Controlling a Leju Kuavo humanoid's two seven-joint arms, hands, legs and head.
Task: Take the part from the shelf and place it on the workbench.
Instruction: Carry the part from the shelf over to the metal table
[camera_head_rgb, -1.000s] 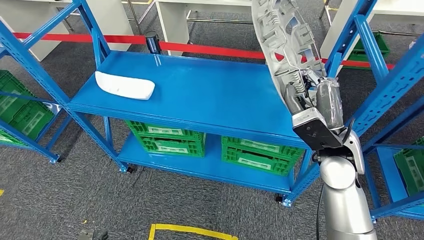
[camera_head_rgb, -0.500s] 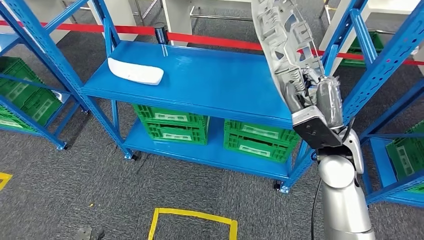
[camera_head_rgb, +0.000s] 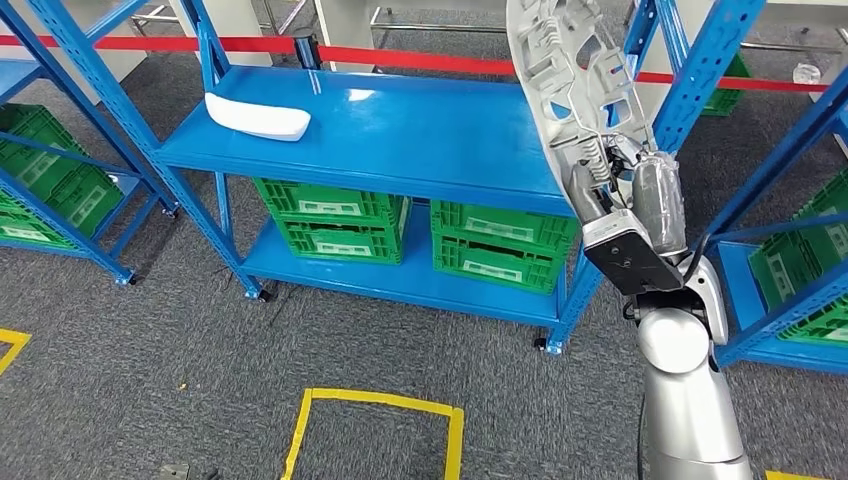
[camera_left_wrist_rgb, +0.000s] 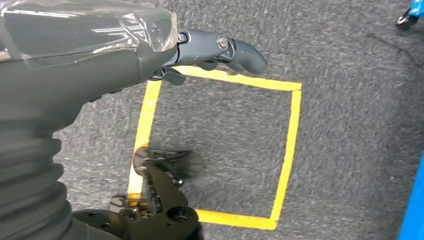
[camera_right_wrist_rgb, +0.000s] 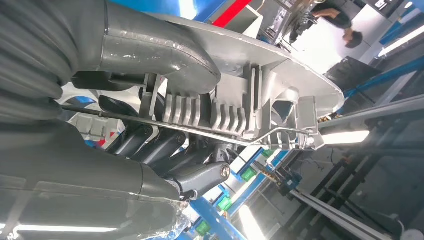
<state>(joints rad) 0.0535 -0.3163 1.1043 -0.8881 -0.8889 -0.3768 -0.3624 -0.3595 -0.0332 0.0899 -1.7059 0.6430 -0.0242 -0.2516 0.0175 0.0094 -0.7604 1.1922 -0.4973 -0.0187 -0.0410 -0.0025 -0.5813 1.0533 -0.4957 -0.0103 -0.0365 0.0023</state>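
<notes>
My right hand (camera_head_rgb: 625, 190) grips the lower end of a large grey ribbed cast part (camera_head_rgb: 570, 80) and holds it upright in front of the blue shelf (camera_head_rgb: 420, 140). The right wrist view shows the same part (camera_right_wrist_rgb: 250, 90) close up, with the thumb over it and the dark fingers (camera_right_wrist_rgb: 165, 150) under it. A second, white curved part (camera_head_rgb: 257, 117) lies on the shelf's top board at the far left. My left hand (camera_left_wrist_rgb: 210, 47) hangs above the carpet with nothing in it, its fingers slightly bent.
Green crates (camera_head_rgb: 335, 220) stand on the shelf's lower board. More blue racks with green crates stand at left (camera_head_rgb: 40, 190) and right (camera_head_rgb: 800, 260). A red barrier tape (camera_head_rgb: 420, 60) runs behind. A yellow tape square (camera_head_rgb: 370, 435) marks the grey carpet.
The whole picture has shifted: the camera has moved back, and the shelf now sits higher and further away. The right hand still holds the grey part the same way.
</notes>
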